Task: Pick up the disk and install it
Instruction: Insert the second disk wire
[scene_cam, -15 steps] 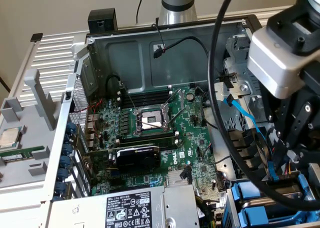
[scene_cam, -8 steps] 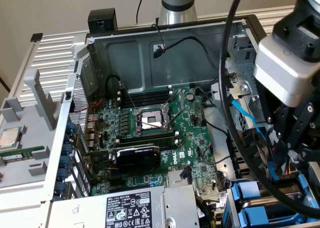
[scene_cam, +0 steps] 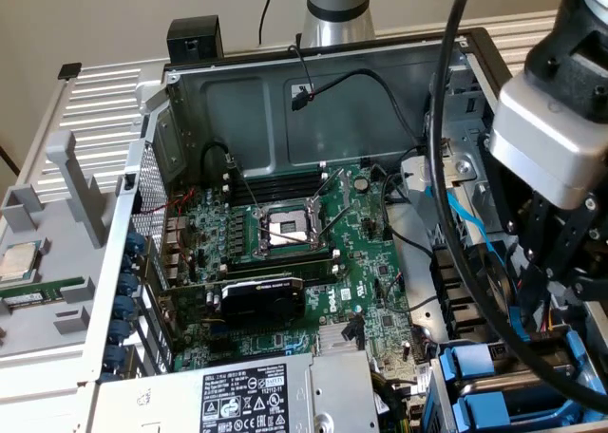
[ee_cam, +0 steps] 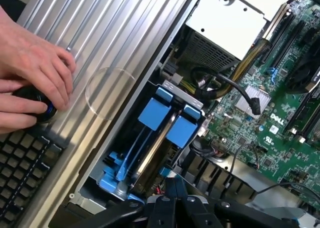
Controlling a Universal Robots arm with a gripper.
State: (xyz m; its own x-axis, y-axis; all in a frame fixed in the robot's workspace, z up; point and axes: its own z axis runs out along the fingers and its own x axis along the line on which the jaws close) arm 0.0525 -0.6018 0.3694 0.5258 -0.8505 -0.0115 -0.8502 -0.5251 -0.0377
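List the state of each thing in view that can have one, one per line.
gripper: jaws shut, empty, above the drive bay.
disk: seated on edge in the bay, in its blue carrier.
computer case: side open, motherboard exposed.
CPU socket: uncovered, lever raised.
CPU chip: lying outside the case.
hand: resting on a black knob by a keyboard.

The gripper [ee_cam: 176, 198], fingers pressed together, is cut off by the wrist view's edge, its linkage hiding the near end of the blue drive carriers [ee_cam: 162, 120]. The person's hand [ee_cam: 35, 75] covers a dark knob and runs out of frame. In the exterior view, the power-supply box [scene_cam: 256, 395] is cropped, its label print too small to read.
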